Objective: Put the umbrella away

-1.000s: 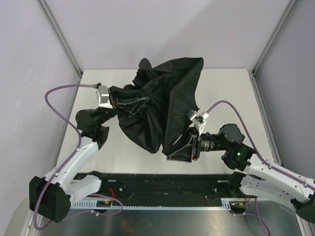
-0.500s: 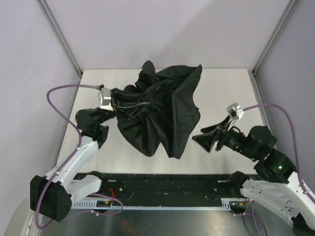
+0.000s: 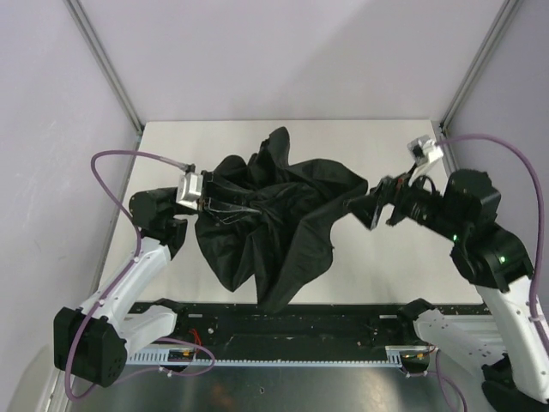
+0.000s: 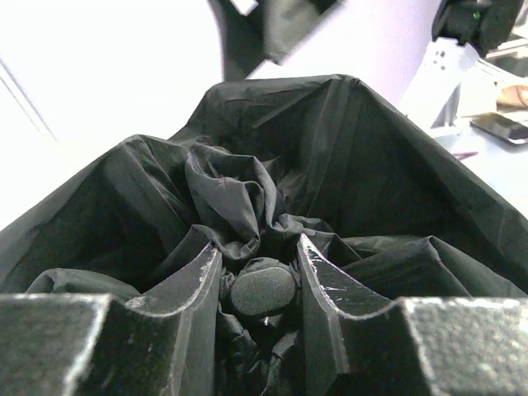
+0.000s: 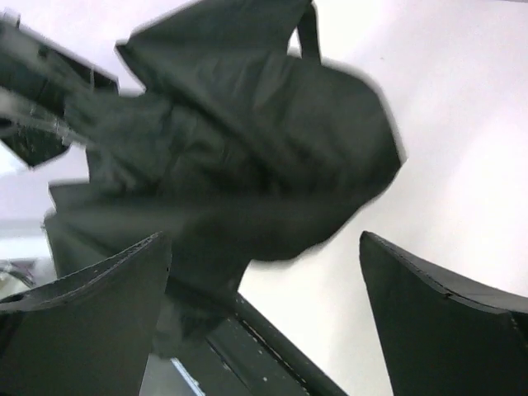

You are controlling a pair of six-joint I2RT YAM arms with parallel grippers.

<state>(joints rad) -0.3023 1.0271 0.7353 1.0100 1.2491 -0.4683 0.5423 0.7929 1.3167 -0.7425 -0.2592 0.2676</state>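
1. Nearest to me, a black rail (image 3: 283, 319) runs along the front edge of the table (image 3: 386, 146). The umbrella's lowest fold reaches down to this rail. I cannot tell whether they touch.
2. The umbrella (image 3: 266, 219) is a crumpled heap of matte black fabric over the middle of the table, only partly collapsed. No ribs show on its left side. I cannot tell how much of it rests on the surface and how much is held up.
3. The left gripper (image 3: 213, 197) is at the umbrella's left side, buried in the folds. Its wrist camera shows the left gripper (image 4: 257, 247) clamped on bunched fabric around a rounded dark knob (image 4: 262, 290), which I take to be the umbrella's cap.
4. The right gripper (image 3: 364, 211) hovers at the umbrella's right edge, just beside the fabric. Its own camera shows the right gripper (image 5: 260, 239) with its fingers spread wide and nothing between them.
5. I judge we are midway through gathering the canopy. The left arm anchors the centre while the right is free between grips.
6. The next move calls for bringing the right gripper onto a loose flap on the umbrella's right or far side. I would then pinch it and draw it toward the centre, avoiding the ribs.
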